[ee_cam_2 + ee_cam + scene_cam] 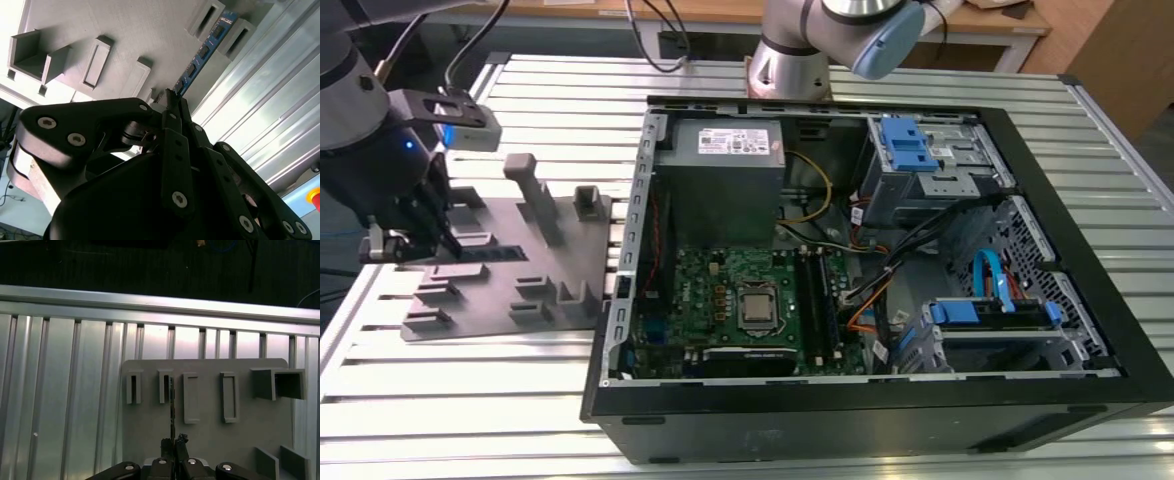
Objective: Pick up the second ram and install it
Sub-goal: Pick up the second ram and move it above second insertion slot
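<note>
The second ram point(202, 52) is pinched at one end by the narrowly closed jaws of the gripper point(171, 97), on edge in the air above the blocks of the grey plate point(115, 30). A straight, untilted lift is judged best.

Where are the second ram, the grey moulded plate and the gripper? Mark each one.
second ram point(204, 50): second wrist view, chip row midway along.
grey moulded plate point(210, 445): first wrist view, bare flat surface.
gripper point(171, 100): second wrist view, between fingertips shut on the ram's end.

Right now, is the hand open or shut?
Shut: the hand pinches one end of the second ram at the grey plate.
</note>
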